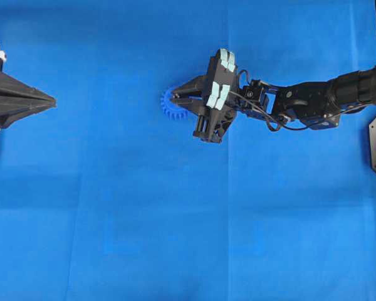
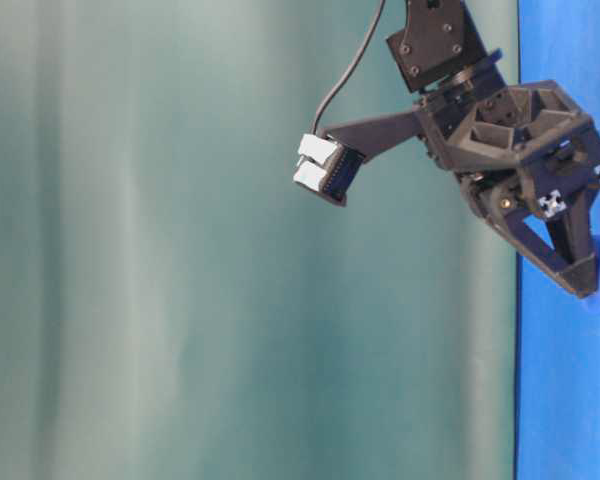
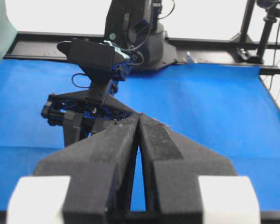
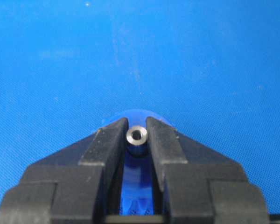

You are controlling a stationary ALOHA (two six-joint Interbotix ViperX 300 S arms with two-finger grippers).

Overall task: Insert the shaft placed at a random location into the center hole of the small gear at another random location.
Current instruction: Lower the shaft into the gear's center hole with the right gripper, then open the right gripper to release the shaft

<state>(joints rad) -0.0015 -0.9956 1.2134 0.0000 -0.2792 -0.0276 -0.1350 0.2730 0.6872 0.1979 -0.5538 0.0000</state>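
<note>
1. Overhead view: I see the right gripper (image 1: pixel 175 100) reaching in over the small gear (image 1: pixel 172 106), its fingertips covering the hub so only a toothed arc shows on the side facing the left gripper (image 1: pixel 50 100). That one sits well away from the gear, jaws pressed together and holding nothing. The risk here is that I cannot see the center hole at all, so I can't confirm alignment from above.

2. Table-level view: the right gripper's tip (image 2: pixel 585 285) touches or nearly touches the blue mat (image 2: pixel 560 400). The gear is only a blue blur beside the tip — pushing lower could shove the gear sideways.

3. Left wrist view: the left fingers (image 3: pixel 151 140) are closed to a thin slit, with the right arm beyond them. Nothing threatens from this side.

4. Right wrist view: the shaft (image 4: pixel 136 136) stands between the right jaws, which sit narrow around it, its shiny ringed end towards the camera and the gear directly behind it. I cannot tell whether the pads grip it or whether it is seated in the hole. If the jaws spread before it seats, I judge the pin could tip and roll off the gear.
</note>
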